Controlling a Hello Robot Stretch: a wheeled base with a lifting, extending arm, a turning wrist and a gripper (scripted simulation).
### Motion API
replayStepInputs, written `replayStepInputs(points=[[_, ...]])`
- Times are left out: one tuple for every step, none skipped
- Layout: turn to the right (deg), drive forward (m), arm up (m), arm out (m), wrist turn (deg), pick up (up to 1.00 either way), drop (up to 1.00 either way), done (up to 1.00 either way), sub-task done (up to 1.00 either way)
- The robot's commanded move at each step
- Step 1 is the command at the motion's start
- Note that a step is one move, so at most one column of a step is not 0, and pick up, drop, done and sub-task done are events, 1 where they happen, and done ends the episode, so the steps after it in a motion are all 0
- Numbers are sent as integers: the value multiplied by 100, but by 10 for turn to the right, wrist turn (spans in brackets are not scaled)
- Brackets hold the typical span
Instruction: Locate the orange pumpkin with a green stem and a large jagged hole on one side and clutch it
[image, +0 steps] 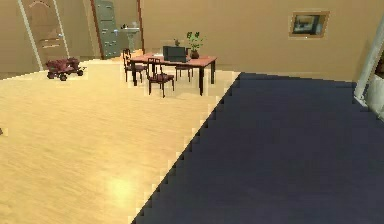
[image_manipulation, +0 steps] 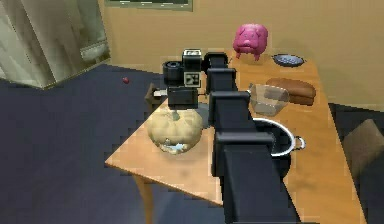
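A pale orange pumpkin (image_manipulation: 177, 129) with a short stem lies near the left edge of a wooden table (image_manipulation: 135, 158) in the arm side view. My arm reaches out over the table as a dark bar. The gripper (image_manipulation: 180, 99) is just beyond the pumpkin's top, beneath the white marker squares (image_manipulation: 193, 60). Since the pumpkin rests on the tabletop right at the gripper, I cannot tell whether it holds anything. The jagged hole can be made out from this side.
On the same table are a pink rounded object (image_manipulation: 250, 40), a blue dish (image_manipulation: 288, 60), a brown loaf (image_manipulation: 296, 92), a clear bowl (image_manipulation: 267, 98) and a dark pan (image_manipulation: 280, 137). A chair (image_manipulation: 364, 150) stands at the table's right. In the forward view, a dining table (image: 172, 63), a red cart (image: 63, 68) and dark carpet (image: 285, 150).
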Motion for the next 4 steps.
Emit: replayStepInputs(points=[[0,0,-20,0,0,0,0,0,0],[0,0,0,0,0,100,0,0,0],[0,0,10,0,0,0,0,0,0],[0,0,0,0,0,0,0,100,0]])
